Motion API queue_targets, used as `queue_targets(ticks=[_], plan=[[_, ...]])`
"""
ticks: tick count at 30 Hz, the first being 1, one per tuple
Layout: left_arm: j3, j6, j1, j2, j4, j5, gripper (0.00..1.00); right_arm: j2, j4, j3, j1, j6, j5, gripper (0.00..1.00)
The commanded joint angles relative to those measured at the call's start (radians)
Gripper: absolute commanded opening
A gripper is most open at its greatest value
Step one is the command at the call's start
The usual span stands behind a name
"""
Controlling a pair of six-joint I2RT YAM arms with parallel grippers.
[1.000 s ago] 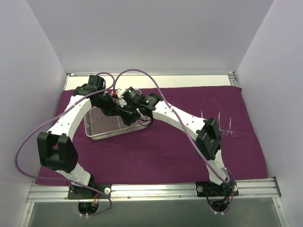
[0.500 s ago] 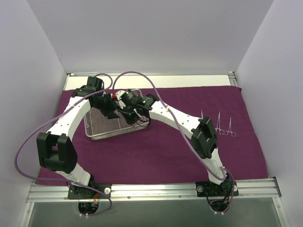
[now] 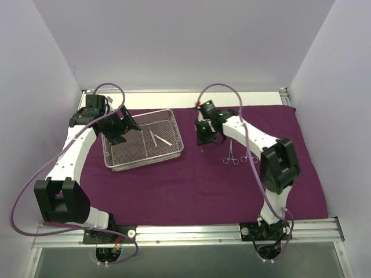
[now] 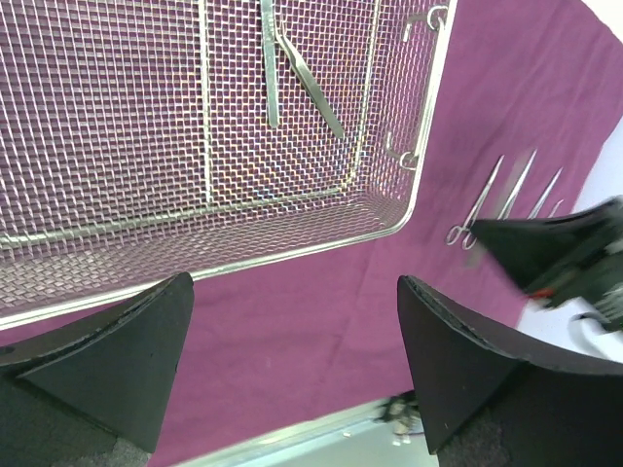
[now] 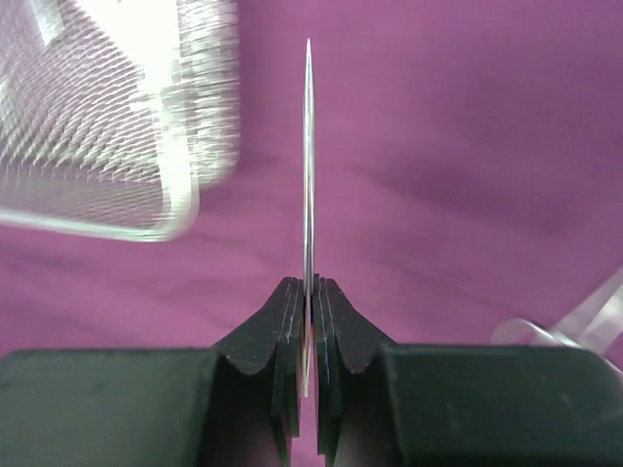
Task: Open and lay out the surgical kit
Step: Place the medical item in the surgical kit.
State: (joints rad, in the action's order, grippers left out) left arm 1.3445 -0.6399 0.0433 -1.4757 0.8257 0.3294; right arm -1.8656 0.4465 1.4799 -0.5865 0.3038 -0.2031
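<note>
Right wrist view: the thin instrument point(image 5: 308, 165) has its lower end hidden between the closed fingers of the right gripper point(image 5: 308, 290), and its kind cannot be told. The wire-mesh tray point(image 5: 180, 146) at 10 o'clock and a silver instrument point(image 5: 584, 321) at 4 o'clock are blurred and cropped. Left wrist view: the tray runs off the top and left edges, and at 3 o'clock the blurred right gripper hides the handles of some forceps point(image 4: 484, 195).

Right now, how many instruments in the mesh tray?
2. The first tweezers and second tweezers lie side by side in the mesh tray's right half, meeting at one end. The left gripper covers one corner from above; something could hide there.
</note>
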Motion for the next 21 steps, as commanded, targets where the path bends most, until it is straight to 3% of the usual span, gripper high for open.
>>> queue_targets(ticks=[1,13,21], plan=[[-0.021,0.092,0.007,0.031,-0.085,-0.001,0.94,0.132,0.011,-0.064,0.054,0.087,0.016,0.00],[0.019,0.132,0.023,-0.012,-0.070,0.069,0.97,0.051,0.044,-0.168,0.125,0.176,0.103,0.00],[0.035,0.146,0.055,-0.034,-0.043,0.066,0.94,0.020,0.047,-0.207,0.128,0.167,0.166,0.01]])
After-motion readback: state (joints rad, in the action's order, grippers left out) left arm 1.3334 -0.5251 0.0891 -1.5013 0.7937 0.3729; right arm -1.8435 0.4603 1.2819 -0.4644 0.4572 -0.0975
